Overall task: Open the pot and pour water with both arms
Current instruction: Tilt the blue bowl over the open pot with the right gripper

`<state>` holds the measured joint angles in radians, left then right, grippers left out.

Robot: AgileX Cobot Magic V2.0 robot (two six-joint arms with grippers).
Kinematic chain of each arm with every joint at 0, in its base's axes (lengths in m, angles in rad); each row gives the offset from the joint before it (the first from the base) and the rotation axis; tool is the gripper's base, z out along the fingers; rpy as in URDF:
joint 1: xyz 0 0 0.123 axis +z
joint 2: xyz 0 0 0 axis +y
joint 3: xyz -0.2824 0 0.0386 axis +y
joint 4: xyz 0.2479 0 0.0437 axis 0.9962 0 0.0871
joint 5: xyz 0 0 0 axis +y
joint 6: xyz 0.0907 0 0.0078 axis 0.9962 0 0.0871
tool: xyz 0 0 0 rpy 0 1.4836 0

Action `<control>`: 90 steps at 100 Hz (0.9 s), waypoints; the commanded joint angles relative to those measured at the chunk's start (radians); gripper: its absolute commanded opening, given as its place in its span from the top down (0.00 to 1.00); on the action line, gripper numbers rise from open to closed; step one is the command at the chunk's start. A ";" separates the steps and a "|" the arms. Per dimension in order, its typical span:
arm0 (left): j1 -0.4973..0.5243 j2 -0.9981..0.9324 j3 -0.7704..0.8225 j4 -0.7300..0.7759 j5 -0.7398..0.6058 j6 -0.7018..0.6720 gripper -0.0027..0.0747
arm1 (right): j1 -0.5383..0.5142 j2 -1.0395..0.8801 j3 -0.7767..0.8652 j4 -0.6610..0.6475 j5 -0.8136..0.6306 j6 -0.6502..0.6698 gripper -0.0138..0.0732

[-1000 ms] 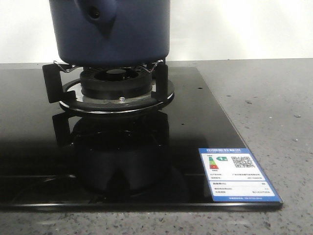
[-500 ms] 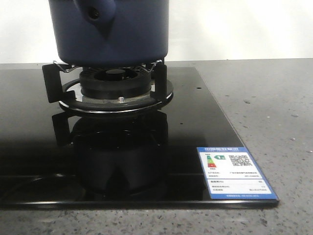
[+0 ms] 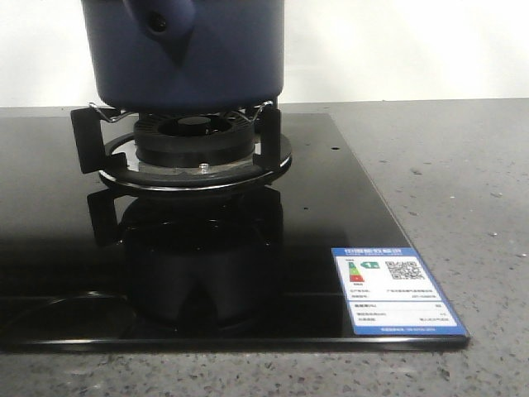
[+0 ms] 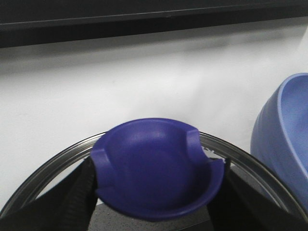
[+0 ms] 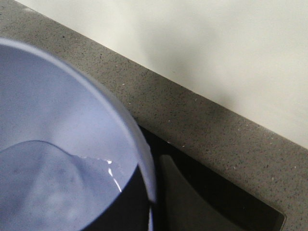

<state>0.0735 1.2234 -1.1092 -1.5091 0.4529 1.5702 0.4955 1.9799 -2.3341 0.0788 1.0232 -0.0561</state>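
The dark navy pot [image 3: 190, 58] sits on the burner stand [image 3: 194, 157], and its stubby handle with a round hole [image 3: 159, 23] faces me. No gripper shows in the front view. In the left wrist view my left gripper [image 4: 157, 168] is shut on the blue knob [image 4: 154, 154] of a glass lid with a metal rim [image 4: 238, 153] and holds it in front of a white wall. In the right wrist view my right gripper [image 5: 151, 199] is shut on the light-blue bowl's rim [image 5: 130, 125], with one finger inside and one outside. Water [image 5: 48, 187] lies slanted against the pale-blue inner wall.
The burner stands on a black glass cooktop [image 3: 66, 273] with a blue-edged label [image 3: 397, 289] at its front right corner. Grey speckled countertop [image 3: 463, 182] surrounds it, with a white wall behind. A light-blue bowl [image 4: 284, 139] is beside the held lid.
In the front view the pot, burner and cooktop have shifted slightly to the left.
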 commanded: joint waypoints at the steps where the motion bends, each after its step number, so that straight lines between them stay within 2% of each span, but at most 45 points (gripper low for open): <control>1: 0.002 -0.027 -0.035 -0.053 0.003 -0.012 0.45 | 0.001 -0.072 -0.027 -0.016 -0.108 -0.006 0.91; 24: 0.003 -0.027 -0.035 -0.053 0.003 -0.012 0.45 | 0.001 -0.087 -0.008 -0.025 -0.151 -0.006 0.91; 42: 0.016 -0.023 -0.035 -0.053 0.003 -0.012 0.45 | 0.001 -0.160 0.161 -0.031 -0.274 -0.006 0.91; 56: 0.016 -0.015 -0.035 -0.053 0.003 -0.012 0.45 | 0.001 -0.260 0.391 -0.031 -0.498 -0.006 0.91; 68: 0.016 -0.007 -0.035 -0.053 0.007 -0.012 0.45 | 0.001 -0.355 0.608 -0.031 -0.754 -0.006 0.91; 90: 0.016 -0.007 -0.035 -0.053 0.011 -0.012 0.45 | 0.001 -0.436 0.870 -0.036 -1.125 -0.006 0.91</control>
<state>0.0870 1.2417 -1.1092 -1.5091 0.4541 1.5702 0.4974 1.6190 -1.5147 0.0460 0.1706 -0.0622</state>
